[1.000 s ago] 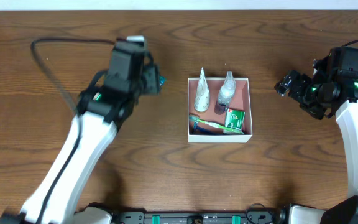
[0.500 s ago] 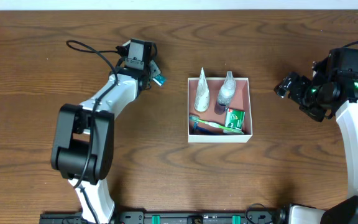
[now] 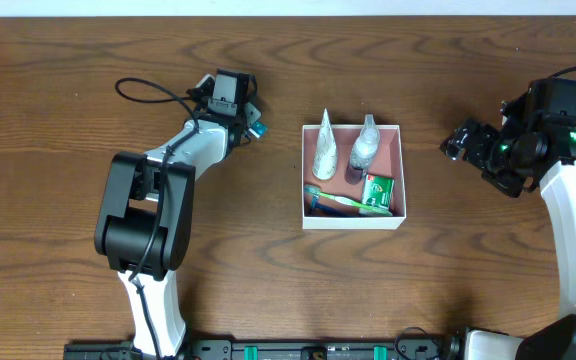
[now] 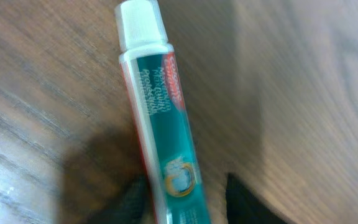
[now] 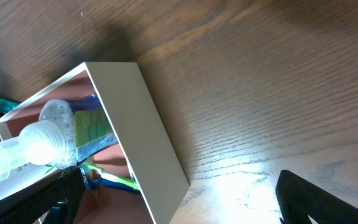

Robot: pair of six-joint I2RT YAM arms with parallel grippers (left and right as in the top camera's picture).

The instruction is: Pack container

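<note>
Left wrist view is showing the toothpaste tube (image 4: 160, 124) lying flat on the table (image 4: 303, 93). Its long axis is running from the white cap (image 4: 140, 23) at the upper left of the frame down to the bottom centre, where its tail is passing between two dark fingertips (image 4: 132, 200). The left jaws are standing open astride that tail. The tube is sitting close to the left-of-frame fingertip, with a gap showing on the other side; whether anything is touching I cannot tell. The tube is therefore pointing straight away from the jaws, which are lining up to close across its width.

Moving out to the overhead view, the left arm (image 3: 183, 150) is reaching toward the upper left of centre. The container (image 3: 352, 223) is sitting mid-frame, to the right of the tube with bare table between them. It is holding a toothbrush (image 3: 343, 201), a green box (image 3: 379, 190) and two pale bottles (image 3: 324, 152).

Farthest off, the right arm (image 3: 528, 145) is hovering at the right edge, its jaws spread wide and gripping nothing.

The left arm is by far the nearer to the tube, so the coming move is probably a pinch and a quick release.
</note>
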